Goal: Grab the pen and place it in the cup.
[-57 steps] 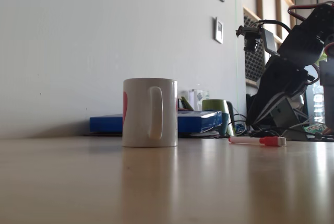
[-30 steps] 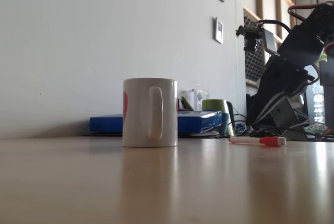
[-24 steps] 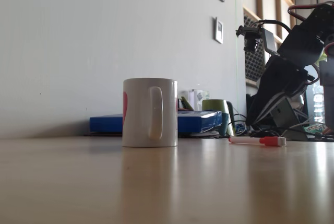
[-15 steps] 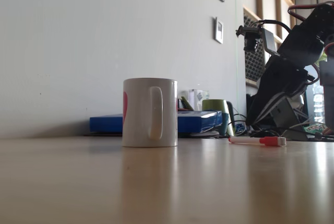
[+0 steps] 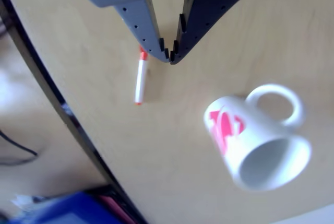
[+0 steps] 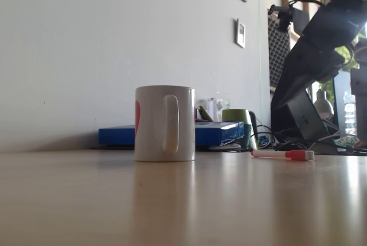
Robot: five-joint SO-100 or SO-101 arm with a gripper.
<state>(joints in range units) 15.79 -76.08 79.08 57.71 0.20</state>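
White pen (image 5: 140,80) lay flat, well left of cup (image 5: 261,145) in the other view; gripper (image 5: 169,56) hovered nearly closed, empty, so descending unopened risked knocking it away

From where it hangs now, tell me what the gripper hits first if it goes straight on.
Most likely the pen: the gripper tips sit right over its capped end in the other view. Height above it is unclear, and the table lies beneath.

Arm (image 6: 312,45) raised — end effector (image 6: 274,107) lifted higher.
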